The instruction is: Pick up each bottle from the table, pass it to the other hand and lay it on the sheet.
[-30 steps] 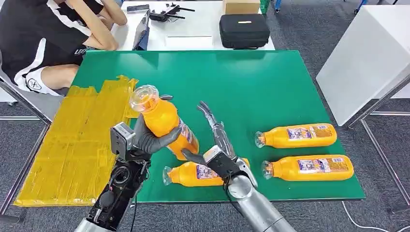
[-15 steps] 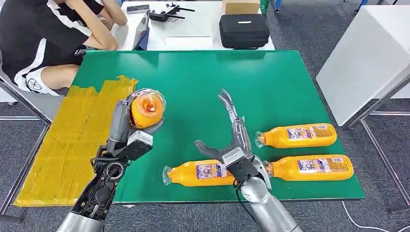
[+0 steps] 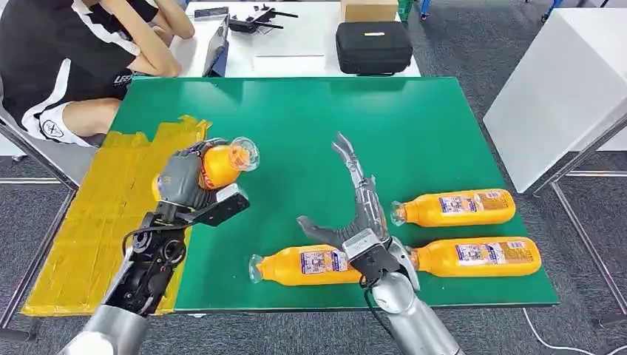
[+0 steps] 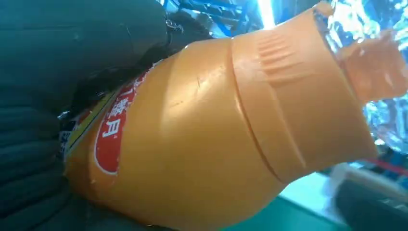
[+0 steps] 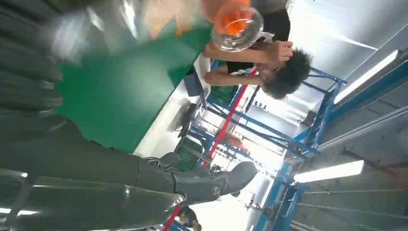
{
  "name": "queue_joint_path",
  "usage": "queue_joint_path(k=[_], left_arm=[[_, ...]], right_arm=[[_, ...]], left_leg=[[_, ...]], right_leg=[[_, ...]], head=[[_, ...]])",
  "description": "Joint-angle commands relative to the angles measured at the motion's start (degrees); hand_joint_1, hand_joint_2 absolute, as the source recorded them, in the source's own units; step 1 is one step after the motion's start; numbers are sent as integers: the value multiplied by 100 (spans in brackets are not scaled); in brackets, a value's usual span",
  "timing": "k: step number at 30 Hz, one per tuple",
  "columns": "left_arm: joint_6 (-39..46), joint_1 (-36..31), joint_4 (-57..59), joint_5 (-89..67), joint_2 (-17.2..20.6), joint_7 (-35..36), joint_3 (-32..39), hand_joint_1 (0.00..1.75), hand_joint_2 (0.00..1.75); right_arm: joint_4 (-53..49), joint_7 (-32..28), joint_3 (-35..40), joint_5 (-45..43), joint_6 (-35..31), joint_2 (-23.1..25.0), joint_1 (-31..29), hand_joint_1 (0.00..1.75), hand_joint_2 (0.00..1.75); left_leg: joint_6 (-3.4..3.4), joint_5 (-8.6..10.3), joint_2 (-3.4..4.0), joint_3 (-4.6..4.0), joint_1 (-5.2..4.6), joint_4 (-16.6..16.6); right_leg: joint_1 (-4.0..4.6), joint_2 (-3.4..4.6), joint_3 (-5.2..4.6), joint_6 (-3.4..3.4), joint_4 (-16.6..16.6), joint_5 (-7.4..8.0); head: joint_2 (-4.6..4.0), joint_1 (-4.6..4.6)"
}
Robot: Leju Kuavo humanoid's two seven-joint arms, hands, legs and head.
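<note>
So the left hand (image 3: 185,181) is wrapped tight around an orange plastic bottle with a clear cap (image 3: 222,163), held above the green surface (image 3: 310,118) right by the edge of the yellow sheet (image 3: 111,207) at 9 o'clock, probably so it can be laid down there. Right hand (image 3: 358,203) hangs empty, fingers spread, over three more orange bottles (image 3: 307,265) lying at 5 o'clock, likely lined up for pickup.
</note>
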Motion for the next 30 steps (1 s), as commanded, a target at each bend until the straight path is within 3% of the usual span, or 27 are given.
queue_joint_path(k=[1, 17, 30], left_arm=[[-198, -560, 1090, -505, 76, 351, 23, 175, 175], [-352, -843, 2018, -2058, 105, 1256, -31, 175, 175], [-396, -867, 2092, -2127, 88, 1318, 9, 175, 175]], right_arm=[[58, 63, -90, 33, 73, -12, -100, 0, 175], [157, 189, -53, 126, 176, 59, -123, 0, 175], [173, 210, -47, 134, 194, 66, -138, 0, 175]], left_leg=[[-11, -1, -7, 11, 5, 2], [-12, -1, 2, 12, 5, 1], [-18, -6, 3, 20, 10, 8]], right_leg=[[4, -4, 16, -3, 0, -4], [4, 5, 15, -3, -1, -2], [9, 6, 26, -4, 3, -7]], head=[[0, 4], [0, 4], [0, 4]])
